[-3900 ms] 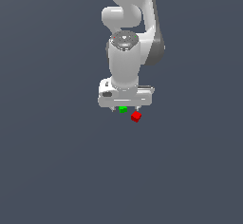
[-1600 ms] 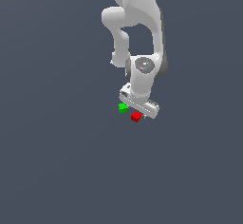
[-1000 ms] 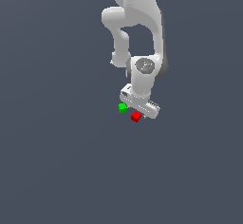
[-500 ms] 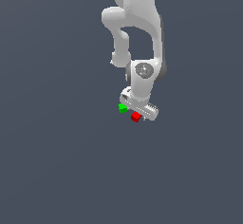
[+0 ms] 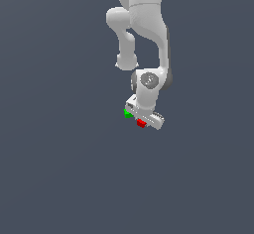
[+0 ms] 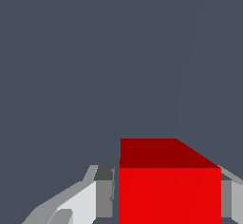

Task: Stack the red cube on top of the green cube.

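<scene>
Direction check before anything else: looking at the exterior view, seeing the gripper (image 5: 144,121) down low on the grey floor with the red cube (image 5: 141,124) poking out right under it, and the green cube (image 5: 127,113) just beside, off toward the exterior view's left and a touch farther up the picture. So, pretty much a short sideways hop from red to green, nothing more, judging by how close those two sit. Over in the wrist view, finding the red cube (image 6: 170,190) squarely between the fingers (image 6: 105,192), filling nearly the whole space between them, faces lined up square with the pads rather than cornered. Seems to leave a thin dark sliver on one side and none on the other, so can't honestly tell whether that's a real clamp yet or just straddling with the jaws nearly shut. No sign of the green cube in the wrist view at all, so have to go by the exterior view alone for where the target lies. Guessing the next bit needs a firm squeeze, a lift clear of green's top, then a carry toward the exterior view's left. Worth watching the clearance, since dragging low would probably knock green away with so little room between the two. Can't judge from here whether red sits on the floor or just off it.
</scene>
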Controlling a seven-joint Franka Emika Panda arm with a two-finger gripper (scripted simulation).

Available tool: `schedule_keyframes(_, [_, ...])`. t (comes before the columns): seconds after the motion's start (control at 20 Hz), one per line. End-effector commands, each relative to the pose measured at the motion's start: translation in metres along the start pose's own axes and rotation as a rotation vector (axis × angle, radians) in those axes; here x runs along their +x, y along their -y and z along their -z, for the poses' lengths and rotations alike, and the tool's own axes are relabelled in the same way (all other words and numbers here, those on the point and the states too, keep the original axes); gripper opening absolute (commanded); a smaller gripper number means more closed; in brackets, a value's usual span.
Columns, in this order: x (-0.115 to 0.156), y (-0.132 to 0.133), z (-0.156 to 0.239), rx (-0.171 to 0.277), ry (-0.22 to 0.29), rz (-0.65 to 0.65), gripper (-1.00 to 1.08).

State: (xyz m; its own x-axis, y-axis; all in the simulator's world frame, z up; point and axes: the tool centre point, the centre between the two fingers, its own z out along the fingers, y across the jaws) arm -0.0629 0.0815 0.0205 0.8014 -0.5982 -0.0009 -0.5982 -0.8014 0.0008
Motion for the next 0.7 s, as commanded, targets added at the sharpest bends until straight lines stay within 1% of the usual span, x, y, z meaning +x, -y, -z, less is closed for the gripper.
schedule_keyframes(0.0, [0.0003, 0.0004, -0.0006, 0.001, -0.001, 0.000, -1.00])
schedule_keyframes(0.65, [0.0000, 0.0006, 0.0040, 0.001, -0.001, 0.001, -1.00])
